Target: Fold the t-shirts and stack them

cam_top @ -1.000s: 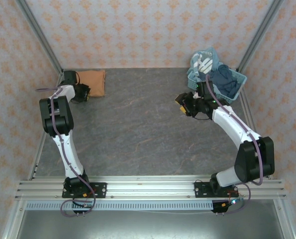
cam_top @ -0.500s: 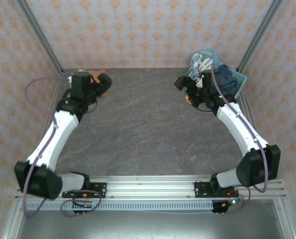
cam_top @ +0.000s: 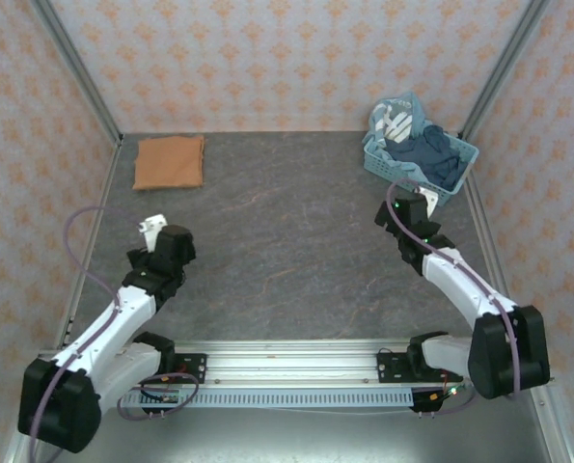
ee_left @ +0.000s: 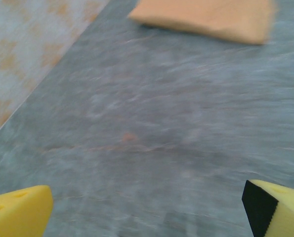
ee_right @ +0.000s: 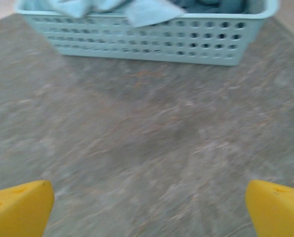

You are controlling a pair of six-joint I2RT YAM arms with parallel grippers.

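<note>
One orange-brown t-shirt [cam_top: 170, 161] lies folded flat in the far left corner of the bench [cam_top: 287, 251]. That piece looks done, and the step in hand seems to be the turn toward the next one. The left claw [cam_top: 153, 229] hangs over bare bench well short of the folded shirt, its yellow pads [ee_left: 18, 210] spread wide with nothing between them. The right claw [cam_top: 415, 204] is likewise wide open and empty, low over the bench in front of the light blue basket [ee_right: 147, 42] at the far right. Blue garments [cam_top: 431, 159] are heaped in that basket. The next move likely calls for the right claw to reach over the basket wall, pinch a single garment from the heap and draw it onto the open middle of the bench, where both claws can spread it for folding. Lifting two tangled pieces at once is the thing to watch
</note>
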